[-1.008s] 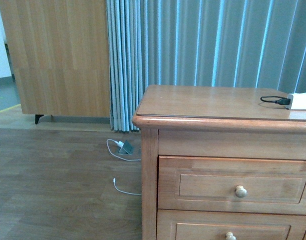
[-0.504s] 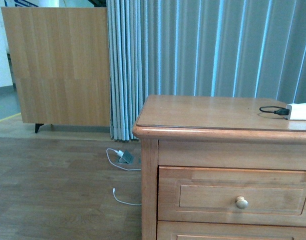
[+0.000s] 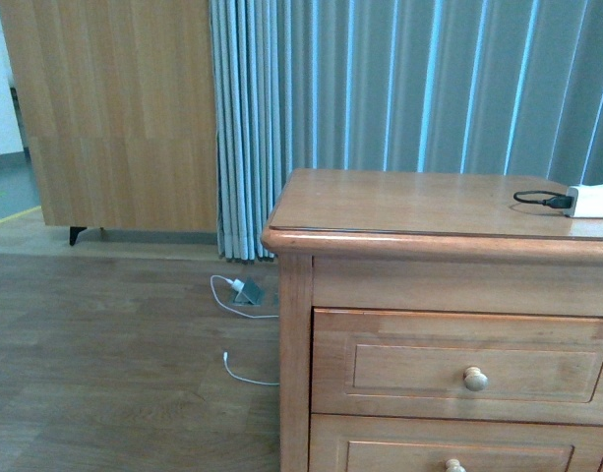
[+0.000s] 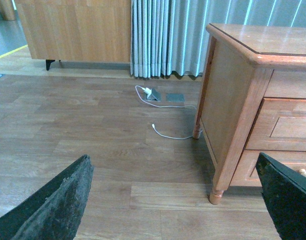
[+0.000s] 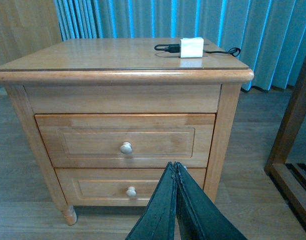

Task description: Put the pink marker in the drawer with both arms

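Drawer (image 5: pixel 125 141) shut beyond closed right gripper (image 5: pixel 174 172); left gripper (image 4: pixel 177 200) spread wide over floor (image 4: pixel 93 130)

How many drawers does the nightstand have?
2. The upper drawer sits just under the top, shut; the lower drawer is directly below it, also shut, partly hidden by the right hand.

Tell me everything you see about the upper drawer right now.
The upper drawer is fully shut, its front flush with the honey-brown wooden nightstand. It has a recessed rectangular panel and one round pale knob at its centre. A like drawer sits directly below. Nothing touches it, and no marker shows.
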Controlling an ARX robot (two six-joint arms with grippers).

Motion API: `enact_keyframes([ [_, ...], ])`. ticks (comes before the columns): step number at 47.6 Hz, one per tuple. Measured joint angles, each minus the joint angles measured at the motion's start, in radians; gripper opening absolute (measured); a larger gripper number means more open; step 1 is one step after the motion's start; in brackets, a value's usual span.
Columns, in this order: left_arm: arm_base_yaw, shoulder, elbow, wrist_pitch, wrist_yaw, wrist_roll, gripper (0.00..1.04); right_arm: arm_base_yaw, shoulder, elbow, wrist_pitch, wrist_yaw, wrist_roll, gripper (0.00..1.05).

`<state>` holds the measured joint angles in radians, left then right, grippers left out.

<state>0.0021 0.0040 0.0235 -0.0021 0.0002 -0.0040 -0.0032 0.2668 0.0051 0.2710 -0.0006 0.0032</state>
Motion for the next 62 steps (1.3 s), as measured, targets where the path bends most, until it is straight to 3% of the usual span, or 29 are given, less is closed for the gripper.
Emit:
enact_keyframes([
  [16, 0.000, 0.000, 0.000, 0.000, 0.000, 0.000, 0.99, 0.000, -0.093, 0.000, -0.095, 0.000, 0.000, 0.01],
  [20, 0.000, 0.000, 0.000, 0.000, -0.001, 0.000, 0.99, 0.000, -0.223, 0.001, -0.257, 0.000, 0.000, 0.01],
  [39, 0.000, 0.000, 0.000, 0.000, 0.000, 0.000, 0.99, 0.000, -0.262, 0.001, -0.270, 0.000, -0.002, 0.02],
  [42, 0.000, 0.000, 0.000, 0.000, 0.000, 0.000, 0.99, 0.000, -0.262, 0.001, -0.270, 0.000, -0.002, 0.11],
  [53, 0.000, 0.000, 0.000, 0.000, 0.000, 0.000, 0.99, 0.000, -0.262, 0.001, -0.270, 0.000, -0.002, 0.62],
  [62, 0.000, 0.000, 0.000, 0.000, 0.000, 0.000, 0.99, 0.000, -0.262, 0.001, -0.270, 0.000, -0.002, 0.97],
])
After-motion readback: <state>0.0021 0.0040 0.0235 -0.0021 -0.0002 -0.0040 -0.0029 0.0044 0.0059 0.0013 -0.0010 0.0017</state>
